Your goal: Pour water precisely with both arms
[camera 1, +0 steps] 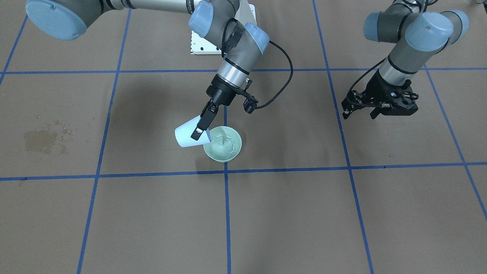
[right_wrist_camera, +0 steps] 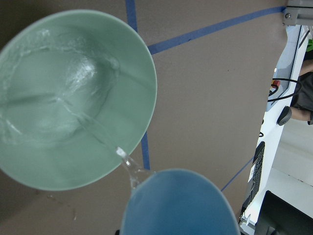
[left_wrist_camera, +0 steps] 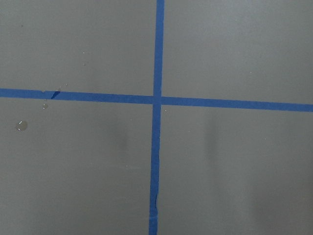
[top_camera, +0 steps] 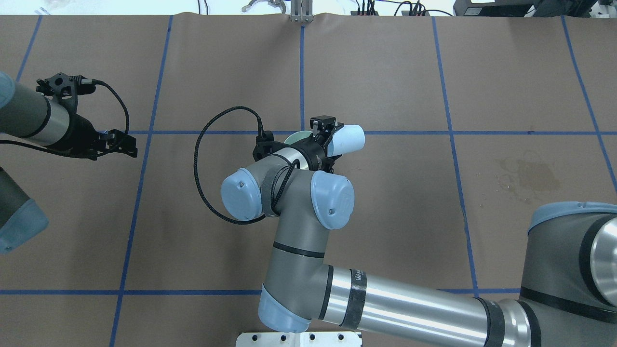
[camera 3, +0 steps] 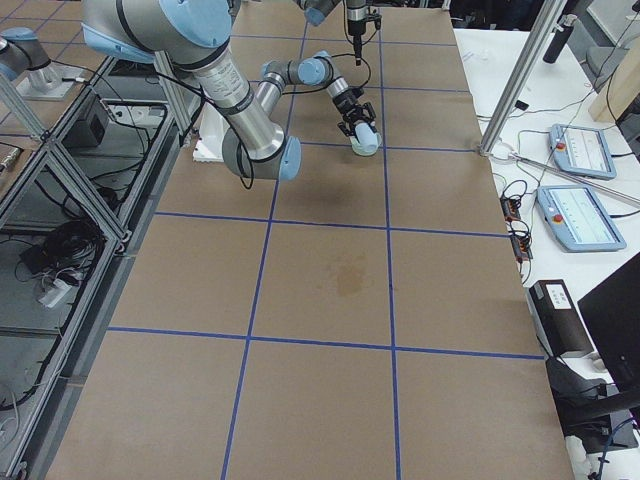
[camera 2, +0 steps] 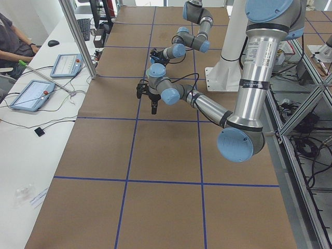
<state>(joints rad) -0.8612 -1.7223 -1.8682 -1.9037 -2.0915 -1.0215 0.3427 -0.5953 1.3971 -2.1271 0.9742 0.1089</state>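
The right tool (camera 1: 200,125) was clamped on the tilted cup (camera 1: 184,137). The right wrist view alone showed the water (right_wrist_camera: 98,132) streaming into the bowl (right_wrist_camera: 142,98). At centre-right, the left tool (camera 1: 358,114) hung with its fingers apart.

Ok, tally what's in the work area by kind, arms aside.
Blue cup: 1, tilted in the right pincer
Green bowl: 1
Large wet stain: 1
Total: 3
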